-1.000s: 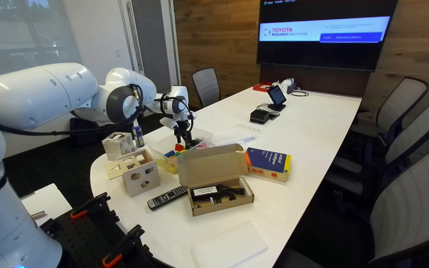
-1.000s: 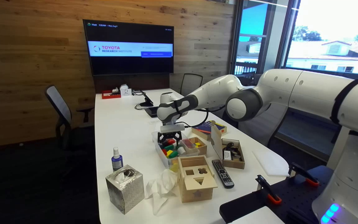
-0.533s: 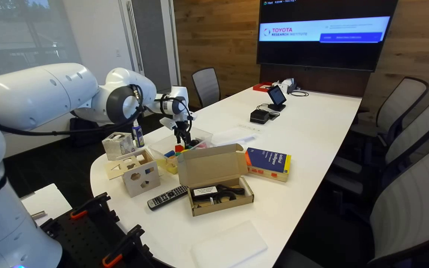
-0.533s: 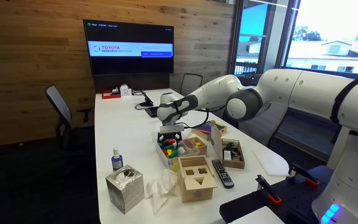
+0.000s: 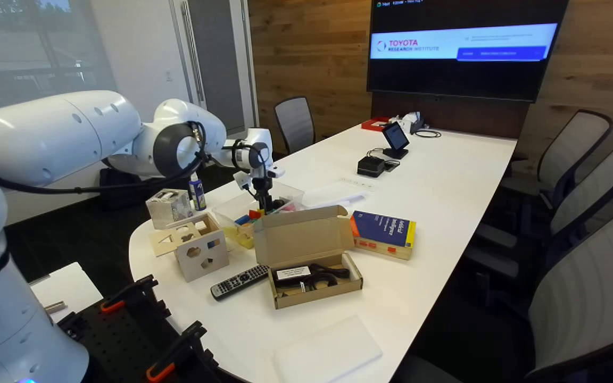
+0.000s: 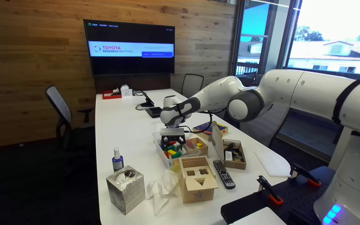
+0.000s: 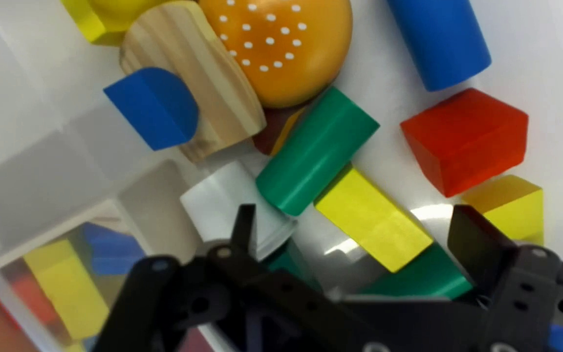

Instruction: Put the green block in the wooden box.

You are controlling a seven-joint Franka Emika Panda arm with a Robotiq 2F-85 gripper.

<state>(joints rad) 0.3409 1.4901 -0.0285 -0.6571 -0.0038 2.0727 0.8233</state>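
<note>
Several green pieces lie in a clear plastic bin. In the wrist view a green rounded block (image 7: 318,151) lies in full view and a second green block (image 7: 425,276) is partly under a yellow block (image 7: 374,220). A green piece also shows in an exterior view (image 6: 176,155). My gripper (image 7: 355,208) is open, its fingers apart above these blocks with nothing held. It reaches down into the bin in both exterior views (image 5: 265,205) (image 6: 173,147). The wooden box (image 6: 197,190) with shaped holes stands nearer the robot base, its lid partly slid out (image 5: 203,255).
The plastic bin (image 6: 165,161) also holds red, blue and white pieces. A small open wooden box (image 6: 202,149) with yellow pieces stands beside it. An open cardboard box (image 5: 317,295), a remote (image 5: 240,282), a book (image 5: 383,231), a tissue box (image 6: 125,190) and a spray bottle (image 6: 117,162) stand around.
In the last half second my gripper has lowered a little, shifted slightly to the right in both exterior views, and turned slightly. The blocks and boxes show no clear movement.
</note>
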